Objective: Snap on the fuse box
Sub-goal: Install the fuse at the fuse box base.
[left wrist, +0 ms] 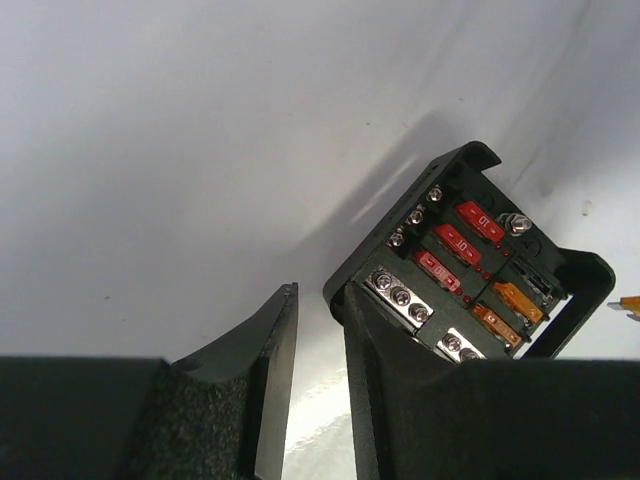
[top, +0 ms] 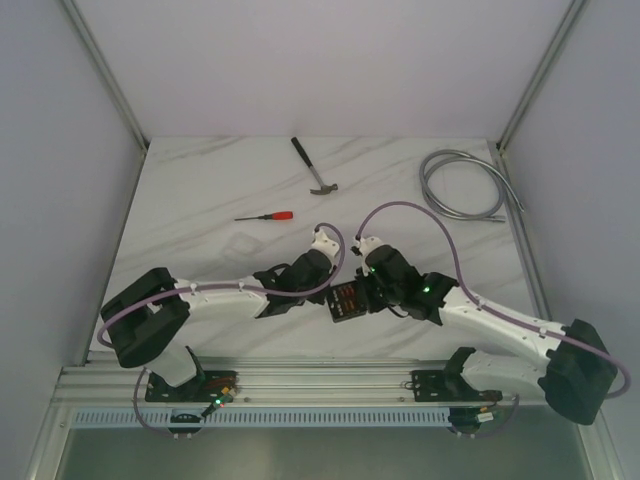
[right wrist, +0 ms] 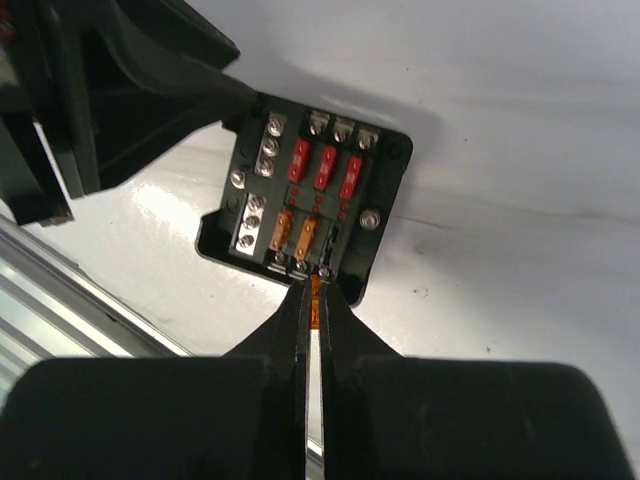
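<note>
Two robot arms meet over the open fuse box (right wrist: 312, 205), which lies flat on the white marble-patterned bench (top: 200, 190) near its front edge, between the two hands. The right hand (right wrist: 316, 292) is pinched narrow on a thin orange fuse (right wrist: 316, 305), its tips at the box's near rim beside the orange row. The left hand (left wrist: 320, 300) stands partly open with nothing between its fingers. One finger lies right against a corner of the box, though contact cannot be told.

The wrist views show what the overhead view cannot. Three red fuses (right wrist: 324, 165) sit side by side. Below them are two orange fuses (right wrist: 293, 233) next to a dark slot, with silver screw terminals along the edges. The left wrist view also catches an orange sliver at its right border.

From above, the box is a small dark block half hidden by the hands. Farther back on the bench lie a hammer (top: 315, 168), a red-handled screwdriver (top: 265, 216) and a coiled grey hose (top: 465, 185).
</note>
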Available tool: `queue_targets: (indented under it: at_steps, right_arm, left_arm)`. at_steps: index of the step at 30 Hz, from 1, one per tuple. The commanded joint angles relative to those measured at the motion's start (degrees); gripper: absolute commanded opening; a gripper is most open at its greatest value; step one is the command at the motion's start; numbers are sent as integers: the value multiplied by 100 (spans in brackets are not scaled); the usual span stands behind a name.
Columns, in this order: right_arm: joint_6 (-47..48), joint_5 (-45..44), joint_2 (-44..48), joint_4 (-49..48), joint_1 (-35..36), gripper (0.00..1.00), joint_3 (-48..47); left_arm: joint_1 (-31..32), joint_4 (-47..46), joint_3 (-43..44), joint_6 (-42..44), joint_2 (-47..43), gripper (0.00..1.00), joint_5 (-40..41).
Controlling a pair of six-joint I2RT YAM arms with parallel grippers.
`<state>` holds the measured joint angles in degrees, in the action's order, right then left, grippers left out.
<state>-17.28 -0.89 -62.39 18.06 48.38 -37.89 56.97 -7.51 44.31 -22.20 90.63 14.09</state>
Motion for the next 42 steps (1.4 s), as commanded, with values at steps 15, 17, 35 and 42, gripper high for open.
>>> queue_targets:
  at_steps: [15, 17, 35, 42]
  right_arm:
    - [-786, -1513, -1316, -294, 837, 0, -933]
    - [-944, -1700, -1448, -236, 879, 0, -1009]
    - [-1556, -2388, -1963, -57, 1025, 0, -1151]
    - [-1567, -2364, -2100, -88, 1064, 0, -1157]
  left_arm:
    - [-467, 527, -117, -315, -704, 42, 372]
    - [-475, 530, -160, -417, -858, 46, 385]
    - [-1346, 532, -1019, -1384, -2200, 85, 380]
    - [-1408, 536, -1037, -1492, -2172, 89, 376]
